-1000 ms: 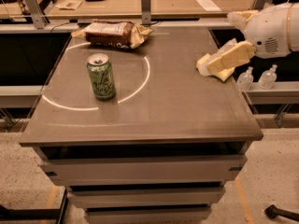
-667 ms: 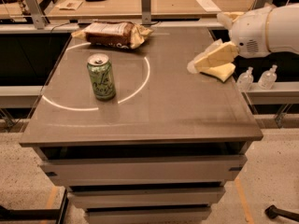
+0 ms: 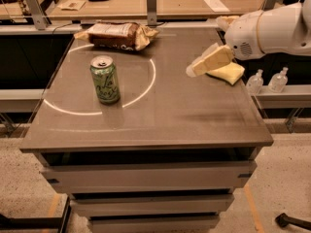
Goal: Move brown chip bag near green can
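Note:
The brown chip bag (image 3: 116, 34) lies on its side at the far edge of the grey table (image 3: 160, 125), left of centre. The green can (image 3: 104, 79) stands upright on the left half of the table, nearer to me than the bag and apart from it. My gripper (image 3: 197, 69) hangs over the right part of the table on a white arm (image 3: 269, 29) that comes in from the right. It is well to the right of both the bag and the can and touches neither.
A yellow sponge (image 3: 227, 73) lies at the table's right edge, just under the gripper. Two small clear bottles (image 3: 266, 80) stand on a lower shelf to the right. A wooden desk with papers (image 3: 216, 5) and a metal post (image 3: 151, 4) stands behind.
The arm and gripper have moved left, further over the table, and the yellow sponge now shows beneath it. The bag and can have not moved.

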`<action>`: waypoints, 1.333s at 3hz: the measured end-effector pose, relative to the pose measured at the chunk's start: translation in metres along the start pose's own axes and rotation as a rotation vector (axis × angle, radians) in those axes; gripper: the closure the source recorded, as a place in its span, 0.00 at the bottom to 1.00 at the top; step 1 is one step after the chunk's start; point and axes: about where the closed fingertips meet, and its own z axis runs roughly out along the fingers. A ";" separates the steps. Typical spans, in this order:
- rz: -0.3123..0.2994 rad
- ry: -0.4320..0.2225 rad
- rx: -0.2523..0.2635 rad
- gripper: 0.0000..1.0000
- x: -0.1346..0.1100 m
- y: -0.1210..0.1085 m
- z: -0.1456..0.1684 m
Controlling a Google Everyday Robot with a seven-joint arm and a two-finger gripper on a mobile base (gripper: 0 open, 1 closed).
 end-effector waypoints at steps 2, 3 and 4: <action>0.050 -0.089 0.096 0.00 0.000 -0.004 0.059; 0.047 -0.117 0.144 0.00 0.003 -0.014 0.092; 0.084 -0.128 0.176 0.00 0.006 -0.033 0.126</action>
